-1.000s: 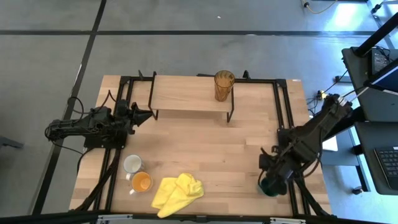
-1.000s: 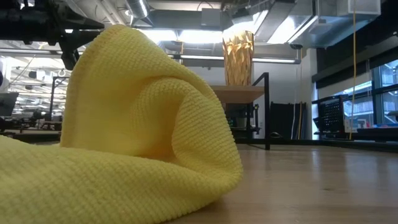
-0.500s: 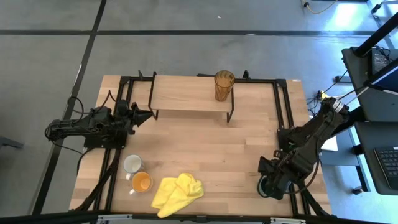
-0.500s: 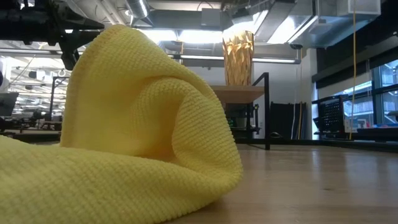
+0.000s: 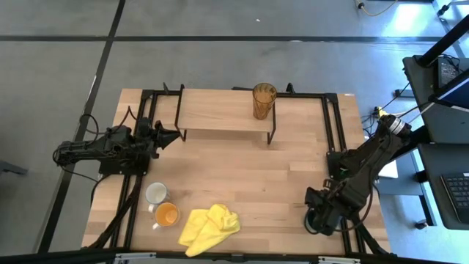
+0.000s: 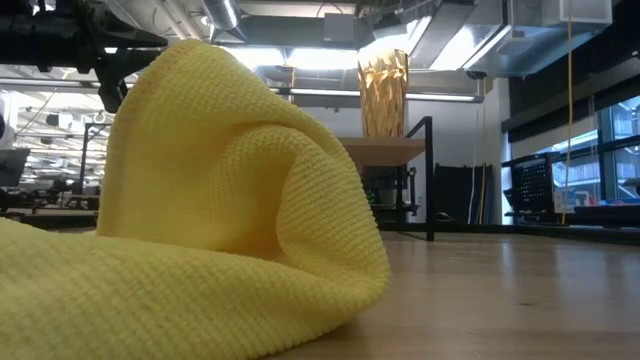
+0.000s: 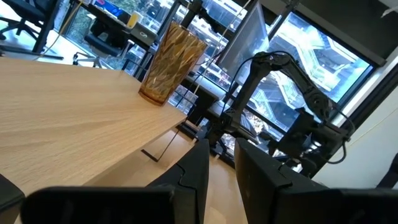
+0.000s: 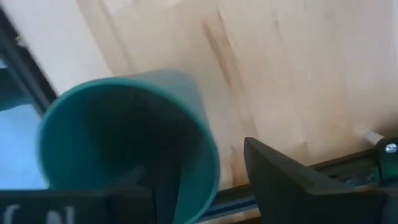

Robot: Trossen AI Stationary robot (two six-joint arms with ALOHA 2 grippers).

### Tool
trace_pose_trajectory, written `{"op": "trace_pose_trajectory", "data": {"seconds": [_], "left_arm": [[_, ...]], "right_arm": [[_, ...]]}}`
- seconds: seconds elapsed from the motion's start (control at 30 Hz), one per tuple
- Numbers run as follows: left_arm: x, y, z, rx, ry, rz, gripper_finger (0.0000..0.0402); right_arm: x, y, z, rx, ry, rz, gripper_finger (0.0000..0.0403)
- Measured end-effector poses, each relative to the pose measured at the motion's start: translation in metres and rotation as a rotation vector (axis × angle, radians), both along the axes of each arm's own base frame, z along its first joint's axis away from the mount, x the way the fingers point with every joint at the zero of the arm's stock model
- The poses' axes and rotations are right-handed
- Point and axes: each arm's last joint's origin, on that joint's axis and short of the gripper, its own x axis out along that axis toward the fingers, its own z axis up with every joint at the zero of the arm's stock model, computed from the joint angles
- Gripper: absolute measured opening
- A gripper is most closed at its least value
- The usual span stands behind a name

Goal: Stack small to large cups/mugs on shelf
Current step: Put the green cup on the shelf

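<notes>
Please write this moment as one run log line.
right tool: over green cup's rim, fingers apart | left tool: waiting beside shelf | tumbler: on shelf

Your surroundings: grey concrete floor (image 5: 220, 44) with dark seam lines, desk with keyboard (image 5: 459, 196) at right, ceiling strip lights (image 6: 230, 15), large windows (image 6: 610, 150) at right.

High view overhead; low view (table-level) shares the amber tumbler (image 5: 264, 100).
</notes>
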Motion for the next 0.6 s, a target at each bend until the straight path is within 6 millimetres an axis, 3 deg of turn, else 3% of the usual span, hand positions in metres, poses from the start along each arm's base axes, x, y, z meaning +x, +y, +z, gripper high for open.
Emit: {"op": "trace_pose_trajectory", "data": {"seconds": [0.37,0.6], "left_arm": [[0.0,0.0001,0.0,-0.001,0.0,0.003,0.0071],[0.0,0.0001,0.0,0.0,0.0,0.004,0.0071]], "right_arm": [[-0.0009,-0.0016,-0.0039,-0.013,0.003,0.022,0.0168],[-0.0013,-0.0022,-0.004,-0.02,0.007,0.035,0.0077]]}}
